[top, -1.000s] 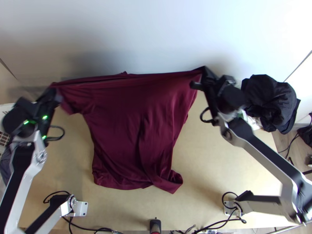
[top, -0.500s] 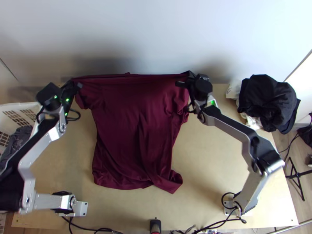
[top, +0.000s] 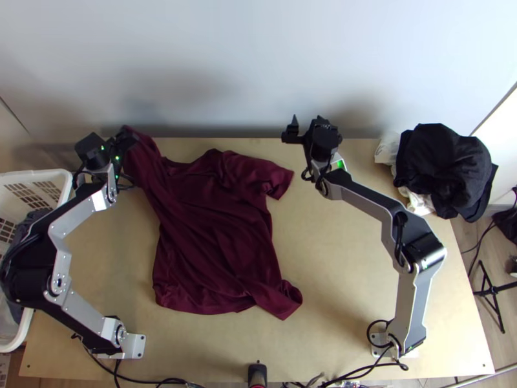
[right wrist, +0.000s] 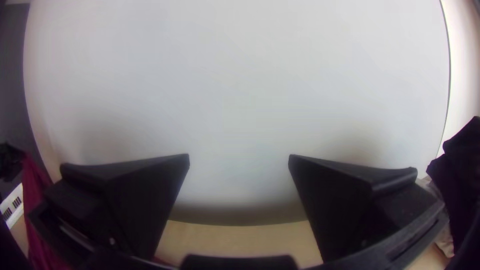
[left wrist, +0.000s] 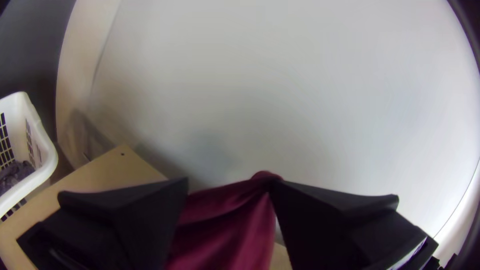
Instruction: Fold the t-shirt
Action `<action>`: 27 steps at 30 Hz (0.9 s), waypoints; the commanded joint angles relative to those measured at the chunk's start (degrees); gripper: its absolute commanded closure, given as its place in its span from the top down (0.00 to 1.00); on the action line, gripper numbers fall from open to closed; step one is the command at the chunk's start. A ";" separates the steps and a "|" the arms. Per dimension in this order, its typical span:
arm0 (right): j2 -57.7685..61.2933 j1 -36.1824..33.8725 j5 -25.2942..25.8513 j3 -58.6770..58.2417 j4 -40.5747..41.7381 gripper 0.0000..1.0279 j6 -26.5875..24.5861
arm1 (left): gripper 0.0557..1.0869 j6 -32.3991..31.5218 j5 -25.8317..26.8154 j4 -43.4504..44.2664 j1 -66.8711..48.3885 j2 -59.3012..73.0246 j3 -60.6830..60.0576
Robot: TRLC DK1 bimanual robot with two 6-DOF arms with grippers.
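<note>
T-shirt (top: 213, 233), dark red, lies on the tabletop (top: 342, 271) between the two sets of jaws and toward the arm bases from them, spread but rumpled, with long creases running across its body. One sleeve side rises to the left gripper (top: 126, 135), whose jaws stand apart with cloth between them; in the left wrist view the raised edge of that cloth meets one jaw, and the rest drops away below. I cannot tell whether anything pinches it.

Right gripper (top: 306, 120) has its jaws wide apart and holding nothing. The other sleeve (top: 278, 181) points toward these jaws and ends near them, on the side facing the left gripper, without touching. The hem is the part farthest from both pairs of jaws, and its corner on the right gripper's side is turned over and bunched.

On the outer side of the left jaws is a white basket (top: 66, 184) with grey clothing (top: 26, 226) inside. Well out on the other side, past the right jaws, sits a heap of black clothes (top: 443, 161), with something pale under it. A pale wall (top: 245, 58) stands beyond both pairs of jaws.
</note>
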 commanded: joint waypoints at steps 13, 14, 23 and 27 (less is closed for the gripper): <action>-16.55 4.00 0.59 -21.95 -0.24 0.95 -4.29 | 0.94 3.06 0.38 -4.55 -0.68 -14.12 -11.49; -16.11 3.91 0.59 -22.04 -0.24 0.95 -4.21 | 0.94 3.15 1.34 -6.22 -1.03 -15.52 -11.84; -9.78 2.68 0.15 -20.11 -0.59 0.93 -4.03 | 0.95 10.97 4.16 -20.99 -12.72 -27.56 -14.13; -6.44 0.74 0.15 -17.91 -0.59 0.93 -2.71 | 0.95 11.23 4.07 -25.29 -19.40 -30.20 -14.39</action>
